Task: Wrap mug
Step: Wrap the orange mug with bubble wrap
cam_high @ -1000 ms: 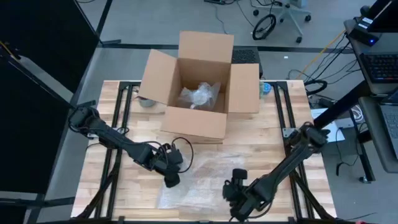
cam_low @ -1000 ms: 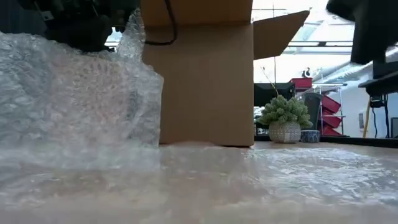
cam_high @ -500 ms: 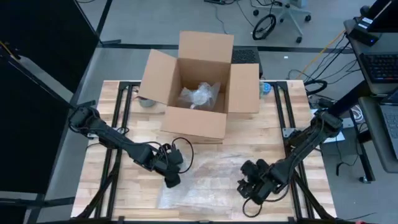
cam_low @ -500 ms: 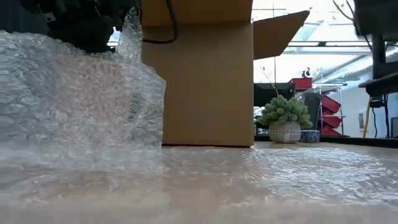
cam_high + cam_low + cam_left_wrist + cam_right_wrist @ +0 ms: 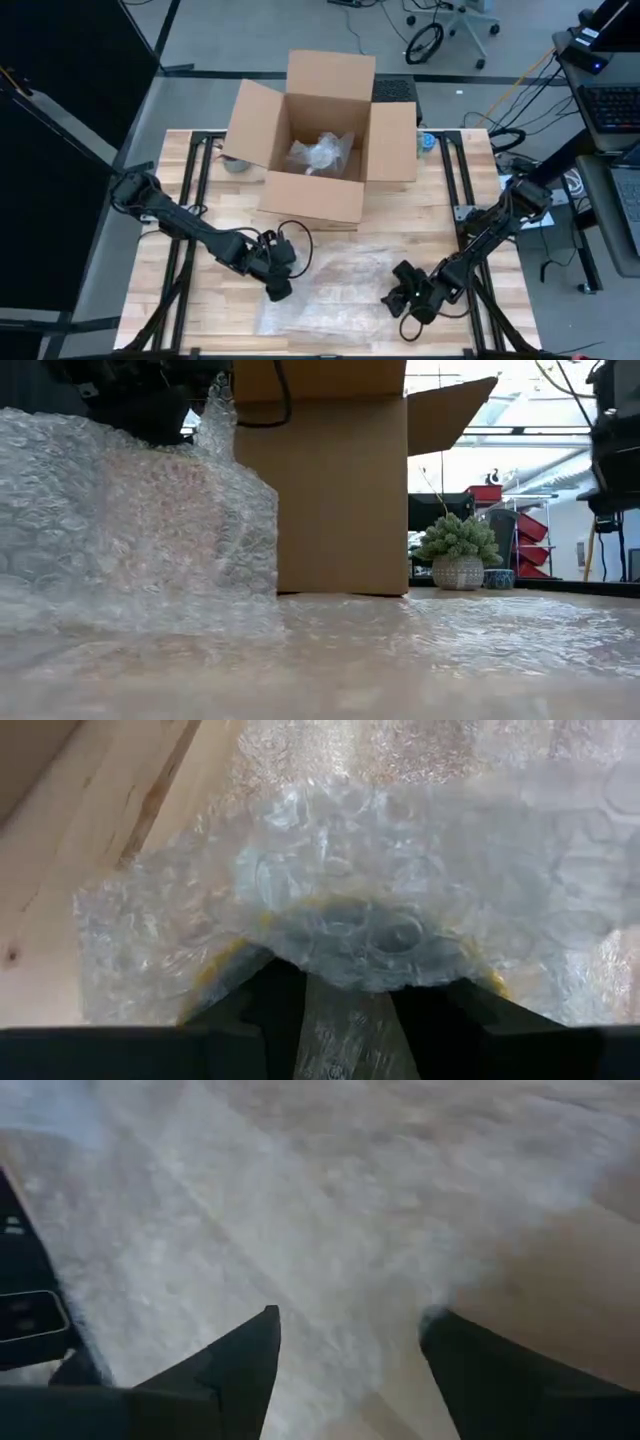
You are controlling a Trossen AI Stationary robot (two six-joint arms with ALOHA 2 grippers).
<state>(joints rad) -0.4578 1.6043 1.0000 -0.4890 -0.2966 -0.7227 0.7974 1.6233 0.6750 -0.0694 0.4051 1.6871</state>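
A clear bubble-wrap sheet (image 5: pixel 335 290) lies on the near middle of the wooden table. My left gripper (image 5: pixel 275 287) is at its left edge, shut on the wrap, which rises in a crumpled hump (image 5: pixel 130 530) up to the fingers. Through the wrap, between the left fingers, a rounded shape with a yellowish rim (image 5: pixel 360 935) shows. I cannot tell whether it is the mug, and no mug shows plainly elsewhere. My right gripper (image 5: pixel 403 300) hangs open just over the sheet's right edge (image 5: pixel 330 1230) and touches nothing. My left gripper holds the bubble wrap at the sheet's left edge (image 5: pixel 350 1000), bunched between its two fingers (image 5: pixel 265 1010) over the rounded shape. The fingers slant down from the table's left. The held part stands raised while the rest of the sheet lies on the table. One layer or several, I cannot tell.
An open brown cardboard box (image 5: pixel 315 200) stands at the far middle, with a bubble-wrapped bundle (image 5: pixel 320 152) inside it. A small potted plant (image 5: pixel 458 550) stands on the table at the far right. Bare wood shows to the left and right of the sheet.
My right gripper has moved toward the table's right edge, off the middle of the sheet to its right edge. The raised hump of wrap at my left gripper has spread a little toward the right.
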